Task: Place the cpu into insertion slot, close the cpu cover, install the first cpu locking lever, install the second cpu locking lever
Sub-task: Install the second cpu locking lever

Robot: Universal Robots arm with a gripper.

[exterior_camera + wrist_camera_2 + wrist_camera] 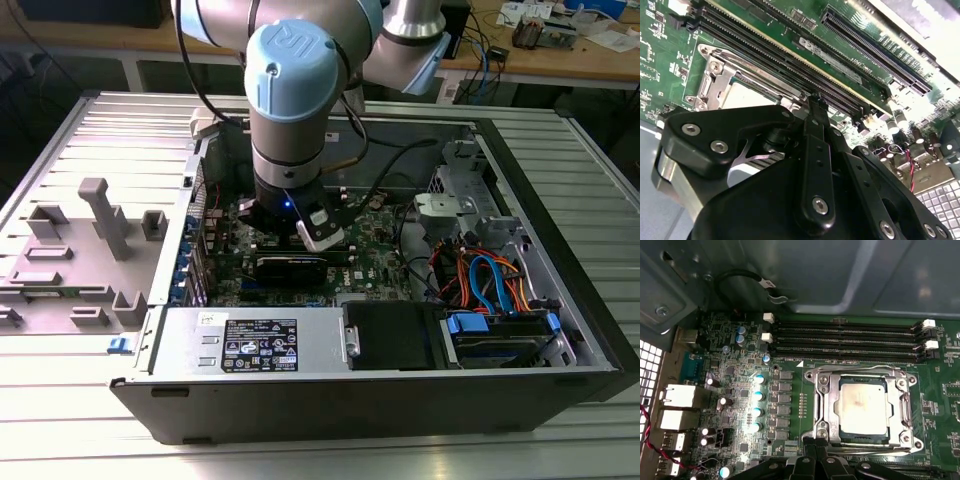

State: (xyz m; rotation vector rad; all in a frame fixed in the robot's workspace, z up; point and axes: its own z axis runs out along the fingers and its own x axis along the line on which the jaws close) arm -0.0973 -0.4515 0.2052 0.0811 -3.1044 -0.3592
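Observation:
The cpu, a silver-grey square, lies flat in the insertion slot on the green board. The cpu cover, a silvery frame plate, lies down around it, and the chip shows through its window. A thin metal bar runs along the frame's side nearest the memory slots. My gripper is just off the socket's opposite edge, its black fingers close together and holding nothing. In the second wrist view the gripper hangs low beside the cpu. In the exterior view the gripper is down inside the open computer case.
Several long black memory slots run beside the socket. Capacitors and rear ports stand on the other side. The case holds a power supply, a drive bay with blue and orange cables, and a grey fixture outside on the exterior view's left.

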